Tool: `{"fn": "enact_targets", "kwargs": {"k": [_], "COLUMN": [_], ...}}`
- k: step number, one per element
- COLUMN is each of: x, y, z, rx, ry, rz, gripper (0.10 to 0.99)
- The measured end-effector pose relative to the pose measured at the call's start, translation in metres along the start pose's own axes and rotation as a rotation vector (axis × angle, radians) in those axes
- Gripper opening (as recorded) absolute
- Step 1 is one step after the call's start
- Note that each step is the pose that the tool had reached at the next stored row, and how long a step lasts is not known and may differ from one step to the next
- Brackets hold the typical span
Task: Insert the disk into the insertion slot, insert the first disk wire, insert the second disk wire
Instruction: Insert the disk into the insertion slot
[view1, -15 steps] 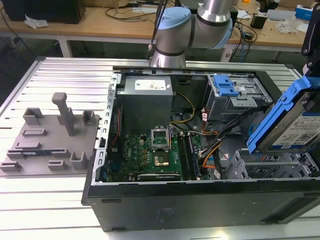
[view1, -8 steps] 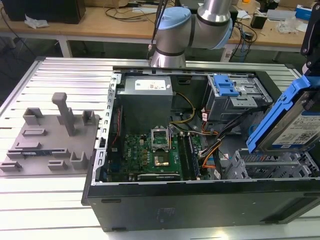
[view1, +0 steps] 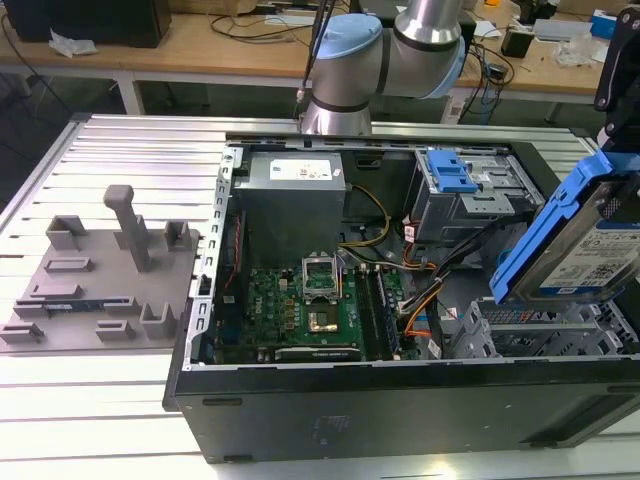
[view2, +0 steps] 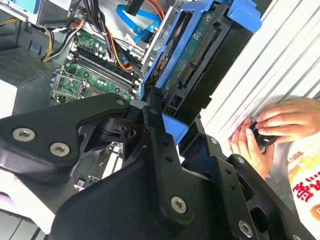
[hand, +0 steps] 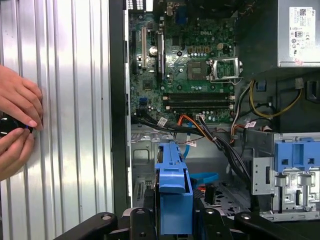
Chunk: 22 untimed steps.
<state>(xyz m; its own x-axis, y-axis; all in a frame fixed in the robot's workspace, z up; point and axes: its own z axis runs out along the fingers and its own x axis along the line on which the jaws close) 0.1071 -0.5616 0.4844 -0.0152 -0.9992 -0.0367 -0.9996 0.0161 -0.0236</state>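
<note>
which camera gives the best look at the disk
The exterior view: the disk shows its labelled silver face and blue carrier, tilted above the open case. The second wrist view shows its circuit-board side held in the pincer; the first wrist view catches the carrier's blue end edge-on.

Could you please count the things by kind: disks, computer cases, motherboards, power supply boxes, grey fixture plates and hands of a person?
disk: 1
computer case: 1
motherboard: 1
power supply box: 1
grey fixture plate: 1
hands: 2
Total: 7
</note>
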Motion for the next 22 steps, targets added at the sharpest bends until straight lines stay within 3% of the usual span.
{"fn": "enact_targets", "kwargs": {"k": [15,22], "x": [-0.0042,-0.004], "y": [-0.0018,-0.002], "z": [0.0088,0.0164], "rx": [0.0,0.0], "ry": [0.0041,0.0043], "rz": [0.0,0.0], "gripper": [0.365,0.365]}}
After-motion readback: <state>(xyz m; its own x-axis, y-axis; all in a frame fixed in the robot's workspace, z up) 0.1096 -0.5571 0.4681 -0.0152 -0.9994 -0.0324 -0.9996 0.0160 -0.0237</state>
